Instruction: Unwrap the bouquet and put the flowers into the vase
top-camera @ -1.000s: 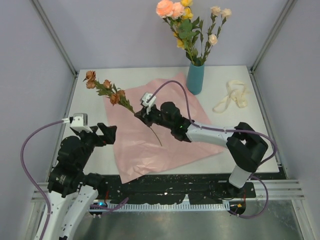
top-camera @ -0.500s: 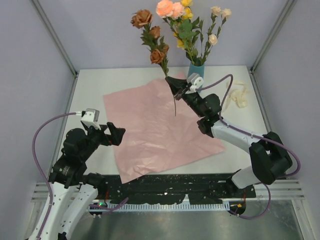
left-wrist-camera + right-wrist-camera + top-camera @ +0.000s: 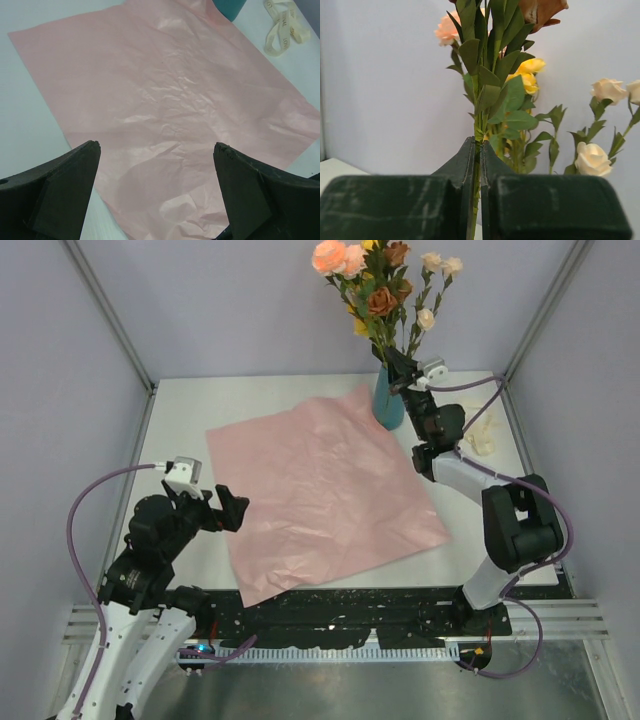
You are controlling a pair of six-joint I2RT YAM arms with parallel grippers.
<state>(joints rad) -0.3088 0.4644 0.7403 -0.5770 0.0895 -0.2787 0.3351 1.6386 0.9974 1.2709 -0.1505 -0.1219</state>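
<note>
Grey walls enclose a white desk [image 3: 290, 392]. At far right, the rusty-orange flower [image 3: 381, 302] is pinched tight by the right jaws over the vase [image 3: 386, 412]; the left jaws are spread wide, empty. It is judged light, wiry and top-heavy, best gripped low on its stem.

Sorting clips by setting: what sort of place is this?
Likely a robot lab cell: a table boxed in by grey panels and metal posts, left arm and right arm bolted at its near edge.
</note>
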